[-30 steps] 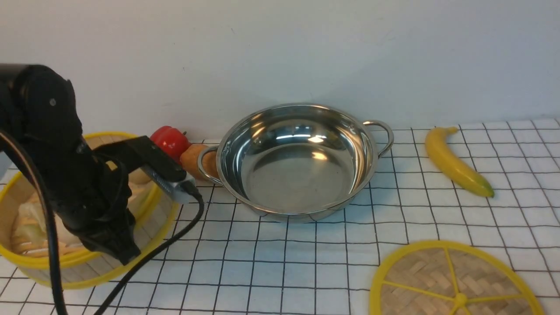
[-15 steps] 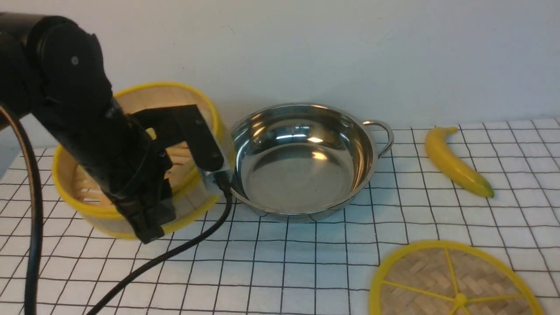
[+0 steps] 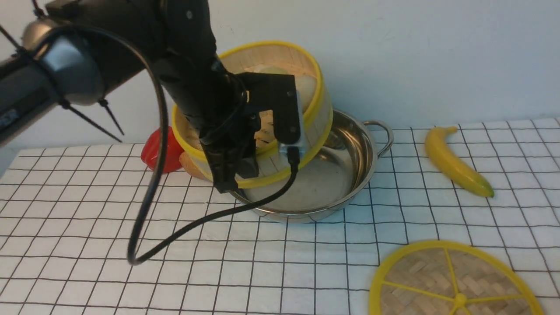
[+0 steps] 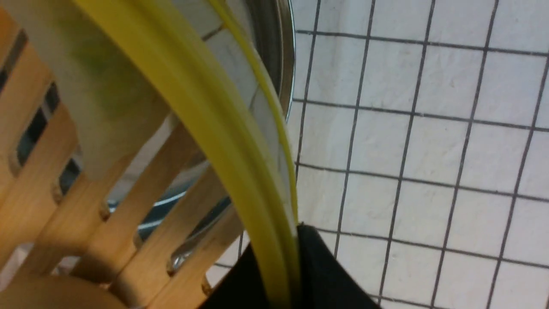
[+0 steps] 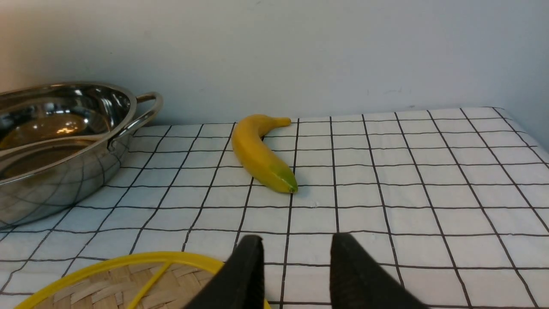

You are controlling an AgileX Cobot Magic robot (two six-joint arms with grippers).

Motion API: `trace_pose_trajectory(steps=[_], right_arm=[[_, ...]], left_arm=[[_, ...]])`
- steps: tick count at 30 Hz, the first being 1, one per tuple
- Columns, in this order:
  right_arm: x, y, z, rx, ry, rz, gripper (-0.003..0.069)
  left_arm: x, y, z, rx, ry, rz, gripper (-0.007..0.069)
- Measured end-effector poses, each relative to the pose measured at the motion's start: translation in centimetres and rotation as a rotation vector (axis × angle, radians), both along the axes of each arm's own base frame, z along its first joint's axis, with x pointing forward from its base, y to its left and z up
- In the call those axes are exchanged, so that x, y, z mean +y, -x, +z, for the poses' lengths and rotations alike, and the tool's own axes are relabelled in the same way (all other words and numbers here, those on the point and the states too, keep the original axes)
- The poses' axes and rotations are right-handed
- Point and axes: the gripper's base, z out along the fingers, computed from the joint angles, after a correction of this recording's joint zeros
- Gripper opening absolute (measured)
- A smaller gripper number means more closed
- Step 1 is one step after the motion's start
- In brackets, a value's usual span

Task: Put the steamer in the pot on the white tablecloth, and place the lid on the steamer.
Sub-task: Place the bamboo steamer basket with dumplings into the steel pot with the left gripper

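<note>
White wall behind; the white tablecloth (image 3: 306, 271) covers the surface. The pot (image 3: 345, 175) stands near the wall, right handle free. The steamer (image 3: 267, 59) hangs tilted over the pot's left part, not yet seated, its near wall pinched by the closed left hand (image 3: 229, 173). For a clean seating, centre the steamer, level it, and lower it straight so its yellow rim clears the steel edge. The lid (image 3: 455, 284) lies flat at front right; the right hand (image 5: 296, 270), parted and empty, waits near its rim. A banana (image 3: 455, 162) lies apart to the pot's right. Bare cloth in front leaves room.
</note>
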Motion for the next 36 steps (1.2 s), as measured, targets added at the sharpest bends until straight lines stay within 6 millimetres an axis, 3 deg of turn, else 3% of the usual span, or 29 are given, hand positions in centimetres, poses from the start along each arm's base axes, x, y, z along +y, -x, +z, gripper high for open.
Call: trace_pose_trajectory(steps=[15, 22, 36], right_arm=[[0.0, 0.0, 0.0, 0.000, 0.000, 0.000, 0.0240], [0.0, 0.0, 0.0, 0.000, 0.000, 0.000, 0.0240], [0.0, 0.0, 0.0, 0.000, 0.000, 0.000, 0.0240]], left_arm=[[-3.5, -5.4, -3.9, 0.028, 0.033, 0.085, 0.0029], [-4.2, -6.5, -6.9, 0.075, 0.012, 0.086, 0.0029], [-4.7, -7.0, -9.6, 0.141, 0.016, 0.098, 0.0029]])
